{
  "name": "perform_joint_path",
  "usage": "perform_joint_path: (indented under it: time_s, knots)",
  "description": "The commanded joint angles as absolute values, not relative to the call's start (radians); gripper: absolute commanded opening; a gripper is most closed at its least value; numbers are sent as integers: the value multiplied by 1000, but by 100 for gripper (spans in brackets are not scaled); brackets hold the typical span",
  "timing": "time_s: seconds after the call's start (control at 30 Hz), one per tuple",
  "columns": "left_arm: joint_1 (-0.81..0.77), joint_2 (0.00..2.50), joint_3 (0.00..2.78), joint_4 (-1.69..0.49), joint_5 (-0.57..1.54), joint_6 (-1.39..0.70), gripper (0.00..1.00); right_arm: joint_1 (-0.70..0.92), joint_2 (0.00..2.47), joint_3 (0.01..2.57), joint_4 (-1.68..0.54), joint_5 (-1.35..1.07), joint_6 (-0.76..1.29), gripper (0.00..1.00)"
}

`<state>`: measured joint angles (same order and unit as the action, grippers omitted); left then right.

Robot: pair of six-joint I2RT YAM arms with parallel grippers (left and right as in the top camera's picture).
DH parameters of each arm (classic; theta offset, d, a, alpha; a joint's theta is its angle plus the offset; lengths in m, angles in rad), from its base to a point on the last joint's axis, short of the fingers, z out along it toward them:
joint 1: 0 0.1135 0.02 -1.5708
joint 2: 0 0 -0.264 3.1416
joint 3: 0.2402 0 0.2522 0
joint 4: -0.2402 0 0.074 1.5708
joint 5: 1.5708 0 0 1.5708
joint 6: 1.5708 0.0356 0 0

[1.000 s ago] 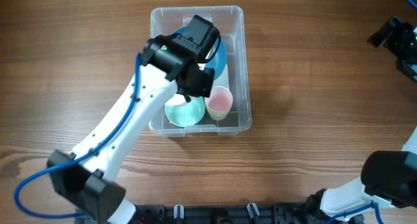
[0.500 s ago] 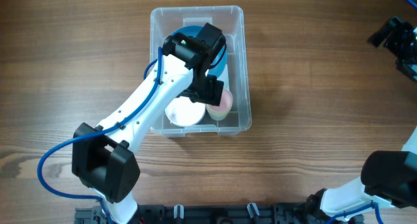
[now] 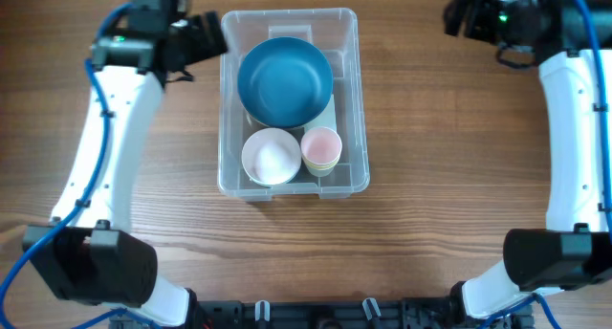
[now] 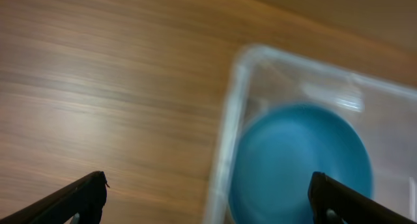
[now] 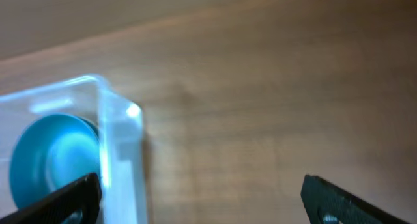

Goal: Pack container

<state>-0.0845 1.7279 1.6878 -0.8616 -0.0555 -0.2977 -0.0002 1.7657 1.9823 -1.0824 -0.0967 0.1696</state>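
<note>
The clear plastic container [image 3: 361, 99] stands mid-table. Inside it a large blue bowl [image 3: 285, 78] fills the far half. A white bowl [image 3: 271, 157] and a pink cup [image 3: 321, 149] sit side by side in the near half. My left gripper [image 3: 205, 34] hovers open and empty just outside the container's far left corner. Its wrist view is blurred and shows the container wall [image 4: 225, 139] and blue bowl [image 4: 300, 159] between the wide fingers of the left gripper [image 4: 208, 199]. My right gripper [image 3: 459, 13] is open and empty at the far right, well clear of the container [image 5: 120, 139].
Bare wooden table surrounds the container on all sides. Both white arms run down the left and right sides of the overhead view to their bases at the near edge. A black rail lies along the near table edge [image 3: 306, 315].
The left gripper opened, left the white bowl in the container and pulled back to the far left corner. The right arm swung in from the right edge to the far right.
</note>
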Motion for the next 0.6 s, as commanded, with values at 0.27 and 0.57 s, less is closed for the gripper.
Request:
perform_joint_path:
  time_s: [0.27,0.57]
  knots:
    - [124,1694,1688,-943,35,-299,100,50,1773,1981,-1011,26,143,100]
    - [120,1247,1337,-926,89,-273,100,51,1537,1880,-1170,27,237,100]
